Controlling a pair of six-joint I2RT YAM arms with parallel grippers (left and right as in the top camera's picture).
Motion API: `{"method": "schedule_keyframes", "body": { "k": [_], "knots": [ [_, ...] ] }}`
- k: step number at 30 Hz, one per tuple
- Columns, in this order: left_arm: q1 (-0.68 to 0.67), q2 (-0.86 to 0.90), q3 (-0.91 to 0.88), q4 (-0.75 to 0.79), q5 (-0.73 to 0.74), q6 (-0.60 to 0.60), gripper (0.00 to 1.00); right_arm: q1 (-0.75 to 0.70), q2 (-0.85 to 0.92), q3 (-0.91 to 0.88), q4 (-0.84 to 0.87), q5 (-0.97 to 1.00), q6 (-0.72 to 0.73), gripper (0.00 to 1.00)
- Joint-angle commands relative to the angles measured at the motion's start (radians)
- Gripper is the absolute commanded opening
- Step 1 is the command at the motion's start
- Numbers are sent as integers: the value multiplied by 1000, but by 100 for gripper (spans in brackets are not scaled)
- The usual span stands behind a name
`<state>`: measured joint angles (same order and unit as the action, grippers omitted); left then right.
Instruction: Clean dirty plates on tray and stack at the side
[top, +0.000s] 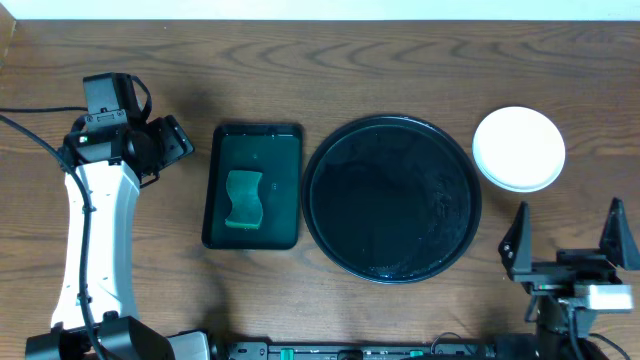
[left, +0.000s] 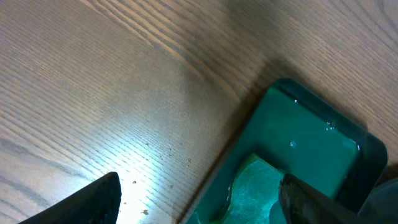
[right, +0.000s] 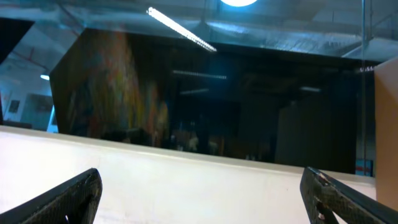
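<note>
**A:** Where are the plates?

**B:** The plates (top: 519, 148) sit off the tray (top: 392, 199), on the bare tabletop (top: 400, 60) at about two o'clock from the tray's centre. A white one is on top, and I cannot tell how many lie beneath. The tray holds nothing but a few wet glints.

**A:** How would they handle?

**B:** My guess is light, stiff and glazed, so slippery when damp and apt to chip if dropped. I would pinch the rim at its six o'clock edge, nearest the right claw (top: 567, 240).

**A:** And the claws?

**B:** Both are spread wide and hold nothing. The right claw is at three o'clock from the tray. The left claw (top: 172, 140) is out at nine o'clock, beyond the green rectangular tray (top: 275, 160) holding the sponge (top: 243, 198).

**A:** The surface and the room?

**B:** The tabletop is wood-grained, with small specks near the left claw. Beyond it is a dark panel under ceiling strip lights.
</note>
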<state>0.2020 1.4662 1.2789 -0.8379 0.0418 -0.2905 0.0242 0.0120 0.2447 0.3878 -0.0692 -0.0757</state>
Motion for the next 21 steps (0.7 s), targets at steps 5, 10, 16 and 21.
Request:
{"method": "schedule_keyframes", "body": {
  "k": [5, 10, 16, 21],
  "knots": [
    [3, -2, 14, -3, -13, 2, 81, 10, -6, -155, 15, 13, 31, 99],
    [3, -2, 14, -3, -13, 2, 81, 10, -7, -241, 8, 21, 42, 99],
    [3, -2, 14, -3, -13, 2, 81, 10, -7, -240, -240, 32, 41, 99],
    [3, -2, 14, -3, -13, 2, 81, 10, -7, -240, -463, 39, 42, 99]
  ]
}}
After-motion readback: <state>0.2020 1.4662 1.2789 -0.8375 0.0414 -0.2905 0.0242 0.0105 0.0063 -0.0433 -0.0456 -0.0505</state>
